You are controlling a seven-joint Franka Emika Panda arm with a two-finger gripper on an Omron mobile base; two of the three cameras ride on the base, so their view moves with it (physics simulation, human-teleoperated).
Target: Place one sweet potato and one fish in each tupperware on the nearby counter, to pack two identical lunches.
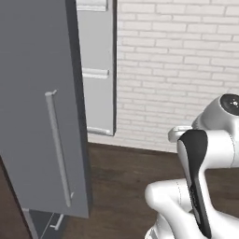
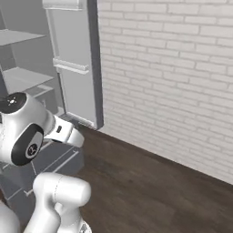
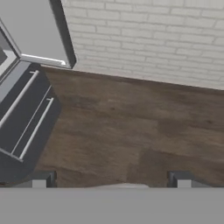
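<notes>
My gripper (image 3: 113, 183) is open, its two dark fingertips (image 3: 41, 180) standing wide apart with nothing between them. It points down at the dark wooden floor (image 3: 127, 122) in front of an open grey fridge. The sweet potato, the fish, the tupperware and the counter are out of view. My white arm (image 1: 200, 177) is folded low in the left base view and rises at the left (image 2: 27, 132) of the right base view.
A grey fridge door (image 1: 42, 107) with a long bar handle (image 1: 58, 149) stands open at the left. Another open door with inner bins (image 2: 75, 63) stands beside bare fridge shelves (image 2: 22, 77). Grey lower drawers (image 3: 22, 113) are shut. A white brick wall (image 2: 173, 82) stands behind.
</notes>
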